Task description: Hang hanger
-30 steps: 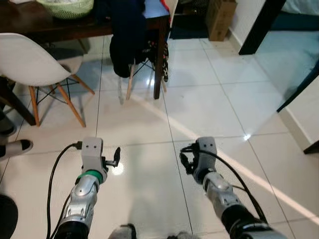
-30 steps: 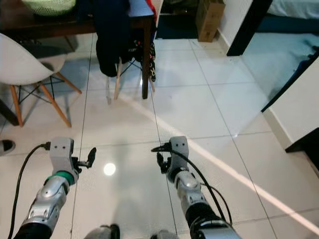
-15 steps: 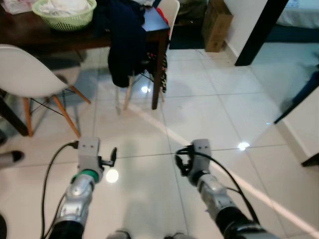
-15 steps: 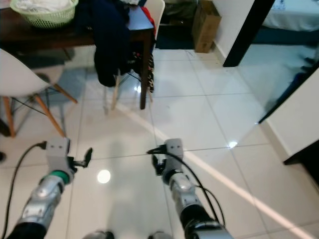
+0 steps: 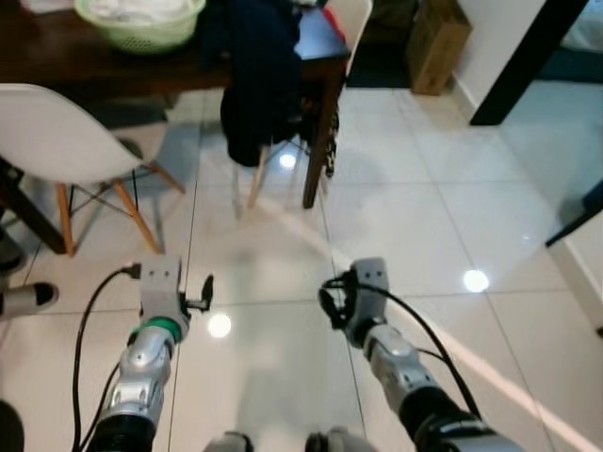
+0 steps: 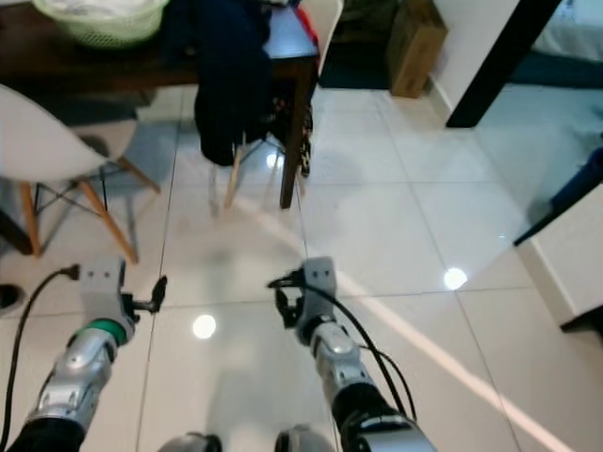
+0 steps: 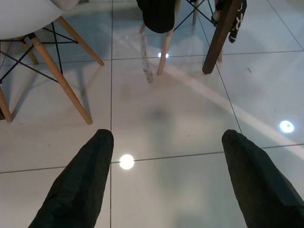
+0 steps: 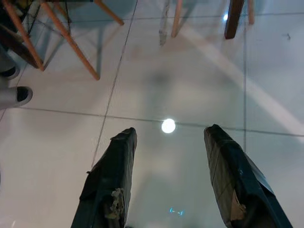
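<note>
white tiled floor (image 5: 396,217) lies open in front of the dark table (image 5: 113,56), out to the black door frame (image 5: 528,56). white chair (image 5: 57,132) and a chair draped in dark clothes (image 5: 254,66) stand at the table, green basket (image 5: 141,19) on top. left gripper (image 7: 166,180) and right gripper (image 8: 171,175) both spread, holding nothing; no hanger visible

Glossy white tiled floor (image 5: 405,217) ahead and to the right is open, wide lane. Obstacles ahead-left: white shell chair with wooden legs (image 5: 57,141), dark wooden table (image 5: 141,56), its corner leg (image 5: 314,160), dark garment draped on a chair (image 5: 259,80). Cardboard box (image 5: 438,42) far right by the wall.
</note>
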### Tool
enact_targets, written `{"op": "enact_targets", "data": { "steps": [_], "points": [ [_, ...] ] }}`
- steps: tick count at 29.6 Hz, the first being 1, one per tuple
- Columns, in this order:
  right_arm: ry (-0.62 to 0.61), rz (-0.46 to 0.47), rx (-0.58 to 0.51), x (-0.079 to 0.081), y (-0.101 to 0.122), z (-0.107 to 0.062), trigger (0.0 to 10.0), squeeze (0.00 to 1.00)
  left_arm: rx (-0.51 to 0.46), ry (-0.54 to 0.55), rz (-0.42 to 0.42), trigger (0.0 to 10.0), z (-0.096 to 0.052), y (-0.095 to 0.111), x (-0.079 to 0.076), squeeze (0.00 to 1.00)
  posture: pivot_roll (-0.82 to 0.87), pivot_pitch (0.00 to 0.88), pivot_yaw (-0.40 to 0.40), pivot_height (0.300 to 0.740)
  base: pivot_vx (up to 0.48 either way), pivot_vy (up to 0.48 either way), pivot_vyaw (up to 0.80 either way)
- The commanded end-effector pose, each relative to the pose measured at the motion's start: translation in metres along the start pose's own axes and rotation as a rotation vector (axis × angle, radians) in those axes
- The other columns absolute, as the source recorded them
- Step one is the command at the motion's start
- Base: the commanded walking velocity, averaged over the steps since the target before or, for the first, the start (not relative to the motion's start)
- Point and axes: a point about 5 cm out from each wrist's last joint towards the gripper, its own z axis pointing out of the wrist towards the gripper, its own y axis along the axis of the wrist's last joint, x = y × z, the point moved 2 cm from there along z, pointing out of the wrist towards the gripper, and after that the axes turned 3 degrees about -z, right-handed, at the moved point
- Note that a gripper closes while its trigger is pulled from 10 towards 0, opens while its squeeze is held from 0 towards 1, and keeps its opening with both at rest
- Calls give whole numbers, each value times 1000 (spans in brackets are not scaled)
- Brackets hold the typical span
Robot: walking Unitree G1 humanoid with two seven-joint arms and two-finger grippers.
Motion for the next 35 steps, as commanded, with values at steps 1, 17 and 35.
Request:
{"op": "enact_targets", "data": {
  "steps": [1, 17, 35],
  "points": [
    [-22, 16, 26, -6, -8, -4, 10000, 0, 23, -9, -5, 10000, -2, -6, -3, 0, 55, 71, 6, 740, 307, 0, 0],
    [-22, 16, 26, -6, -8, -4, 10000, 0, 24, -9, -5, 10000, -2, -6, -3, 0, 55, 71, 6, 740, 307, 0, 0],
    [-32, 35, 34, -6, -11, -4, 10000, 0, 46, -28, -30, 10000, -2, -9, -9, 0, 58, 82, 7, 740, 204, 0, 0]
  ]
}}
